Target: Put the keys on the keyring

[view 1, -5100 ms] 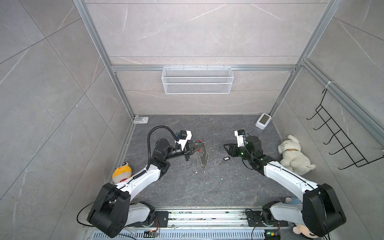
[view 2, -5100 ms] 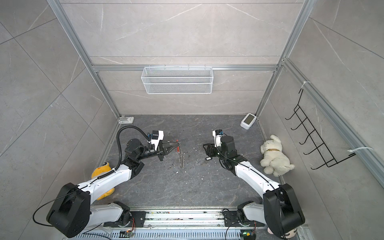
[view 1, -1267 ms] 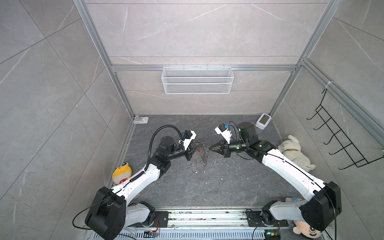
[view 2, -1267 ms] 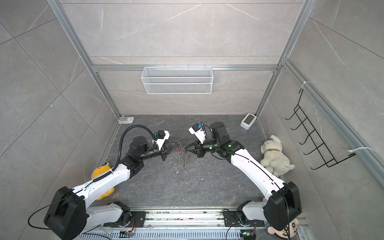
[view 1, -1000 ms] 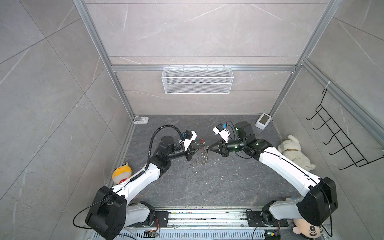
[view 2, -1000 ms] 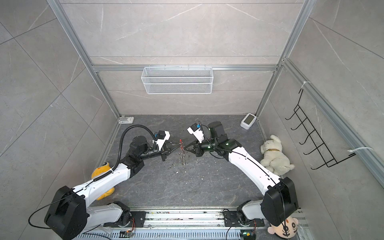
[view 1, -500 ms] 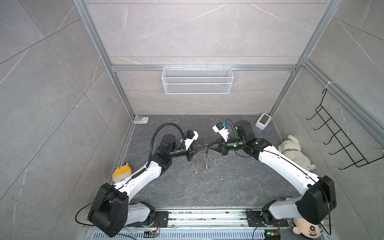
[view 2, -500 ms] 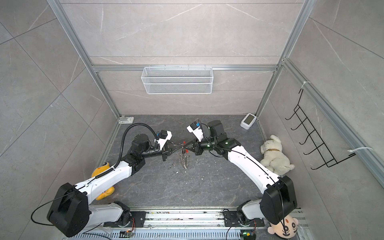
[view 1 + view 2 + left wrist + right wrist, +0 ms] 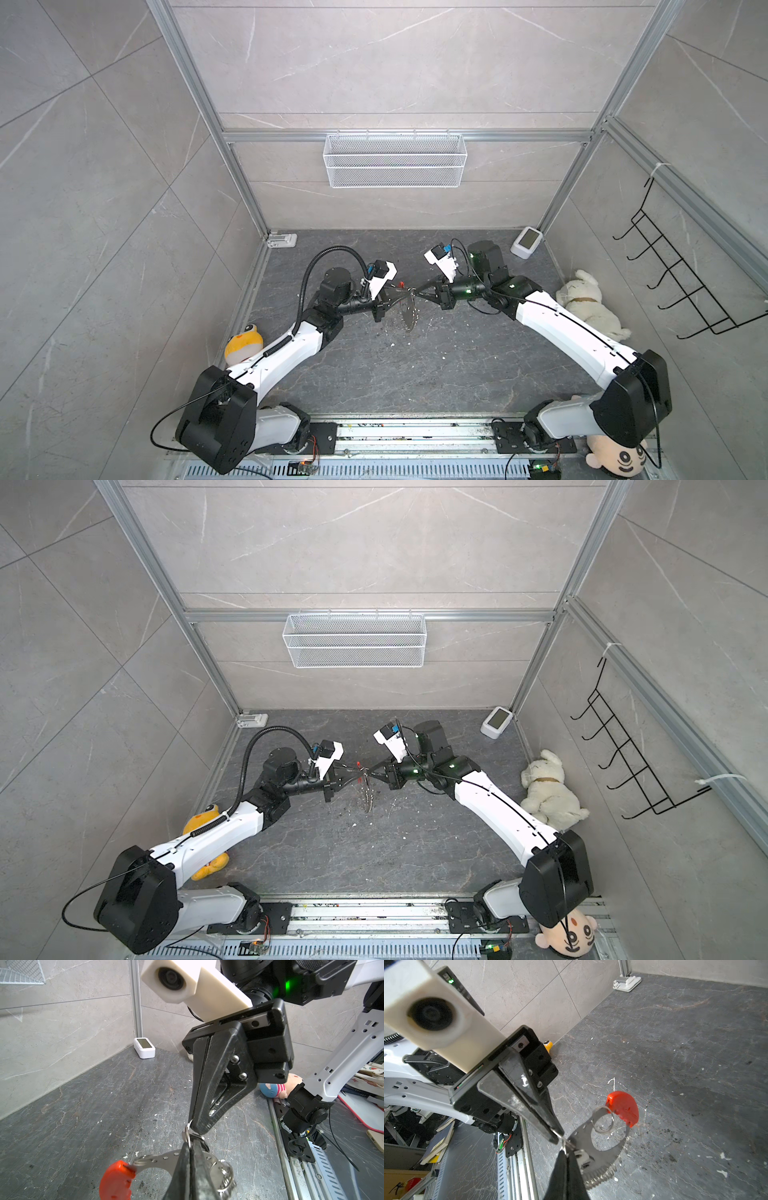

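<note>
— What was the setting?

— A booth of grey tiled walls over a dark stone floor [image 9: 374,374] flecked with pale crumbs. The two arms met above its middle.

— And the jaws?

— The left gripper [image 9: 190,1148] had its jaws pressed together on the keyring [image 9: 164,1159], pinching the flat silver crescent partway along. The right gripper [image 9: 565,1155] was shut as well, tip to tip with the left one. A tiny silver ring sat right at its tips, and I took that for the key [image 9: 187,1133]. I could not make out its black tag.

— Where was the keyring, then?

— Off the floor, hanging from the left jaws between the two grippers in both top views. Its red plastic end [image 9: 623,1107] stuck out to one side of the jaws, with a split ring [image 9: 603,1120] threaded through the crescent beside it. A bunch of small metal pieces [image 9: 225,1176] hung on the other side.

— And farther out?

— A white plush dog [image 9: 586,303] lay by the wall beyond the right arm, and a yellow plush toy [image 9: 244,343] lay beside the left arm. A small white display unit [image 9: 527,242] stood in the corner behind the right gripper. A white wire basket [image 9: 395,160] hung on the back wall above both grippers, and a black hook rack [image 9: 681,282] hung on the side wall past the dog.
</note>
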